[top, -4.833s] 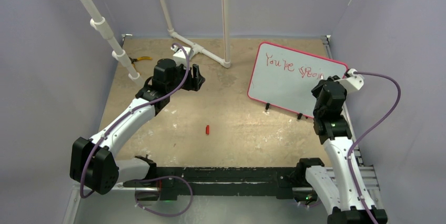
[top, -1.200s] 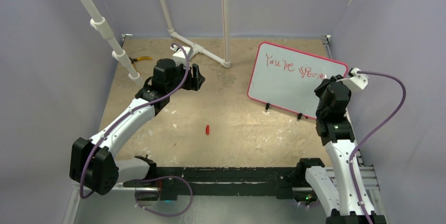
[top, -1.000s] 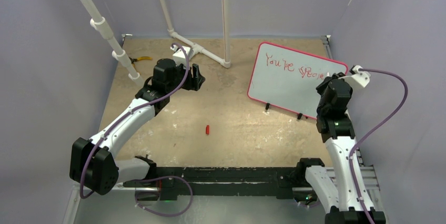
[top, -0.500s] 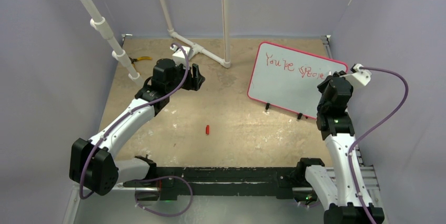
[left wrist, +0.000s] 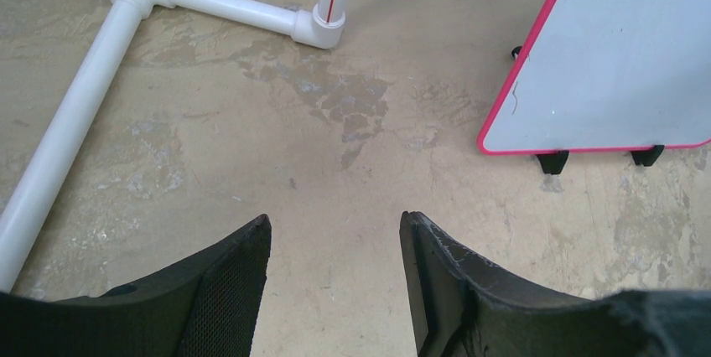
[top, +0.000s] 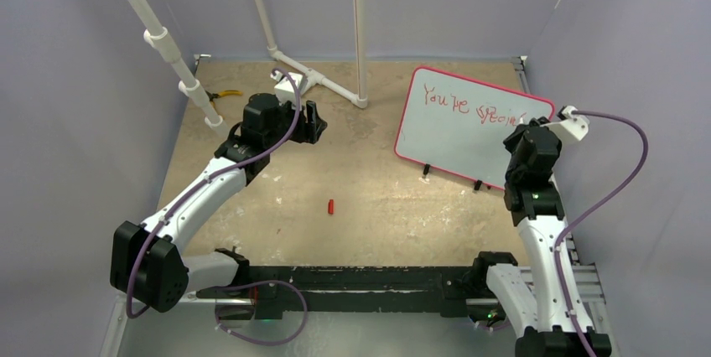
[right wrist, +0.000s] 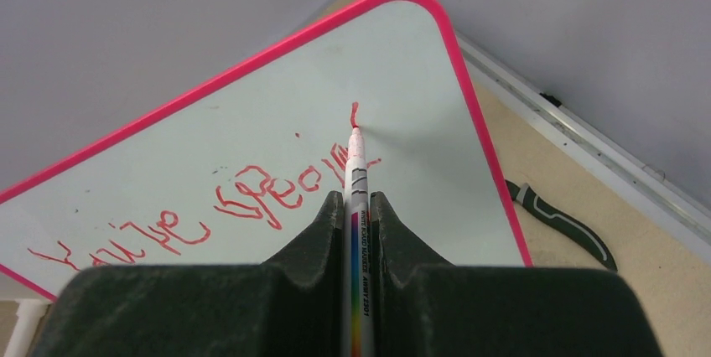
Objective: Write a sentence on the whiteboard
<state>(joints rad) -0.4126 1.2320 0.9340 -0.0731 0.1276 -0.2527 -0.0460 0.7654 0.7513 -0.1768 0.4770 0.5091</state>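
The whiteboard (top: 444,135) with its red-pink frame stands tilted at the right of the table, and shows in the left wrist view (left wrist: 604,64) and right wrist view (right wrist: 251,156). Red lettering, the sentence (top: 469,106), runs along its top, reading roughly "You're specia" (right wrist: 251,202). My right gripper (right wrist: 358,198) is shut on a white marker (right wrist: 355,206), whose red tip touches the board just below a fresh short stroke (right wrist: 354,111). My left gripper (left wrist: 335,227) is open and empty over bare table, left of the board.
A white PVC pipe frame (top: 314,80) stands at the back middle, with a slanted pipe (top: 155,34) at the left. A small red cap (top: 330,206) lies mid-table. Pliers (top: 222,95) lie at the back left. A dark handle (right wrist: 562,223) lies beyond the board's right edge.
My right gripper has shifted a little rightward along the board's top line with the marker, and the red lettering has grown by a few strokes. The left arm has not moved.
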